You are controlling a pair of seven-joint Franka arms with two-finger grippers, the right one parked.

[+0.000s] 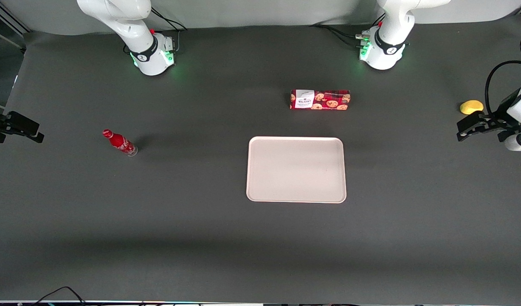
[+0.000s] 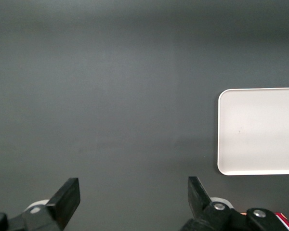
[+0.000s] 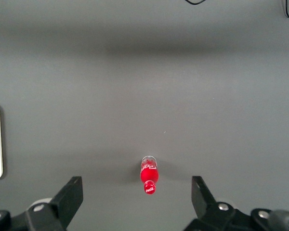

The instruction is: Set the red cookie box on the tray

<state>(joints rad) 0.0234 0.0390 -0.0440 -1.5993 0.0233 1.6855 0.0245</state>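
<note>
The flat pinkish-cream rectangular tray (image 1: 296, 169) with rounded corners lies nearest the front camera on the dark grey counter (image 1: 201, 238) — nothing rests on it. Farther from the camera and well apart from the tray's rim lies the long red tartan cookie box (image 1: 320, 99), flat, white label panel showing. The left arm's black gripper (image 1: 472, 124) hangs at the working arm's end of the counter, jaws spread wide with nothing between them, near a small yellow rounded object (image 1: 471, 107).

The red cookie box (image 1: 320, 100) is lying flat, label up, farther from the front camera than the empty pinkish-cream tray (image 1: 296, 169), apart from it.

The gripper (image 1: 466, 126) is hanging at the working arm's end.
</note>
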